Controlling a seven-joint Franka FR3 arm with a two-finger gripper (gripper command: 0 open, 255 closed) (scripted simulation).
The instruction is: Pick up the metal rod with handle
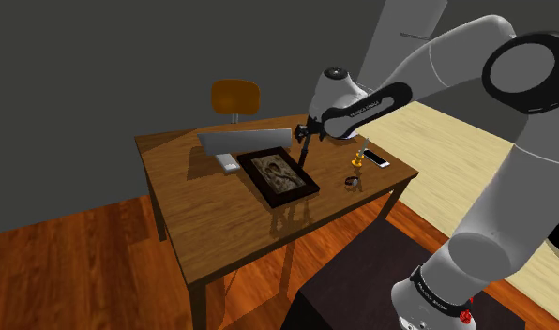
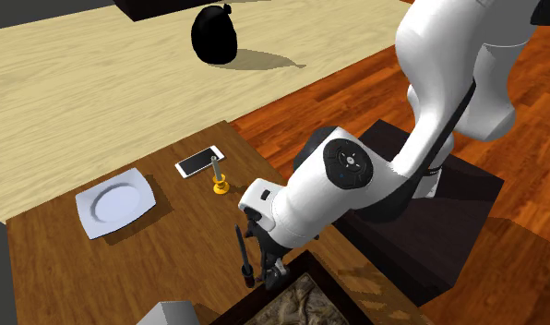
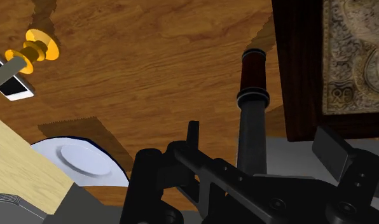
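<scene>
One dark rod with a reddish-brown handle stands between the open fingers of the black hand, its handle end pointing away from the hand. It stands upright on the wooden surface, just beside the corner of a dark-framed picture lying flat there. Farther along the surface stand a yellow candlestick and, near it, a white phone and a white plate.

Dark grey rod, reddish-brown handle, white plate
</scene>
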